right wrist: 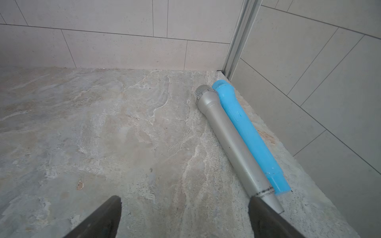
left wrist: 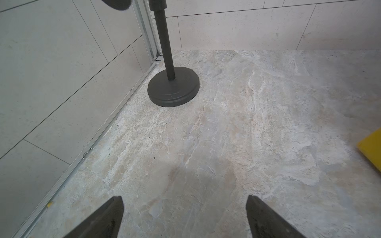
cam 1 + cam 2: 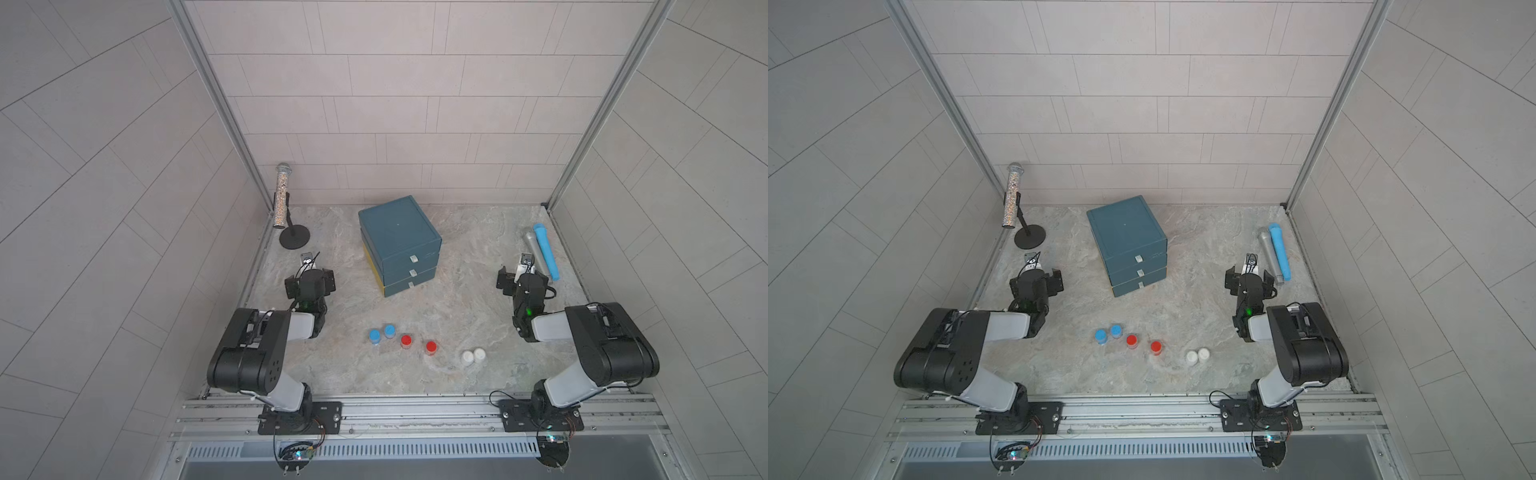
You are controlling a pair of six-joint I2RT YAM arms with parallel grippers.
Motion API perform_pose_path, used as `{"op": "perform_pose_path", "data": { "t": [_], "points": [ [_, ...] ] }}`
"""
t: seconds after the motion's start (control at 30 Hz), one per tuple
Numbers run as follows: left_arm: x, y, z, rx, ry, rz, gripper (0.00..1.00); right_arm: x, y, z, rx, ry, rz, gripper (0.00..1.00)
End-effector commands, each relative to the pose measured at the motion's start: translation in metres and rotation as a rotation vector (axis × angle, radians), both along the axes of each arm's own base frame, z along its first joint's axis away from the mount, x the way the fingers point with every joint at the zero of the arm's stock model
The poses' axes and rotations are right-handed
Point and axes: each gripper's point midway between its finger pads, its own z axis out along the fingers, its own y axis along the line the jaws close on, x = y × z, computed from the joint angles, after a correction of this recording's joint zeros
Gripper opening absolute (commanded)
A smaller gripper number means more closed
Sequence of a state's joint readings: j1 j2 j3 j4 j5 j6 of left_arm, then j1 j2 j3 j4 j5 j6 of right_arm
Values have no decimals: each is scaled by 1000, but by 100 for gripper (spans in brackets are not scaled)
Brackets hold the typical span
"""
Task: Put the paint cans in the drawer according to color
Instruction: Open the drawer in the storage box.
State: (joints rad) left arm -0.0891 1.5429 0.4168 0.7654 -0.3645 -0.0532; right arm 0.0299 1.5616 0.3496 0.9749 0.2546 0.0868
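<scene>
Drawer unit [image 3: 399,245] mostly cut off in left wrist view; both end effectors [image 2: 184,216] [image 1: 184,216] wide, empty.

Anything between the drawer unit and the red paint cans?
No: both top views show bare tabletop between the drawer unit and the red paint cans.

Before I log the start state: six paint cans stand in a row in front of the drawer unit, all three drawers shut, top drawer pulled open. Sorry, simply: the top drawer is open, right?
No. In both top views the drawer unit has all three drawers shut, the top one included. The six paint cans do stand in a row in front of it.
</scene>
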Motion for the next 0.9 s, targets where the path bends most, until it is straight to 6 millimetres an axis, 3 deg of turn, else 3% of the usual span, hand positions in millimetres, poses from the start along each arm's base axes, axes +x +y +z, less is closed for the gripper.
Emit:
{"op": "perform_pose_path", "data": {
  "t": [0.0,0.7,0.77,0.87],
  "points": [
    [3,3,9,3,-22,12,100,1,0,0,1,4,-5,100],
    [3,3,9,2,-24,11,100,1,0,0,1,4,-5,100],
    [3,4,12,7,-35,17,100,1,2,3,-10,-5,5,100],
    [-5,7,29,6,-45,34,100,-1,12,25,-82,15,1,100]
  ]
}}
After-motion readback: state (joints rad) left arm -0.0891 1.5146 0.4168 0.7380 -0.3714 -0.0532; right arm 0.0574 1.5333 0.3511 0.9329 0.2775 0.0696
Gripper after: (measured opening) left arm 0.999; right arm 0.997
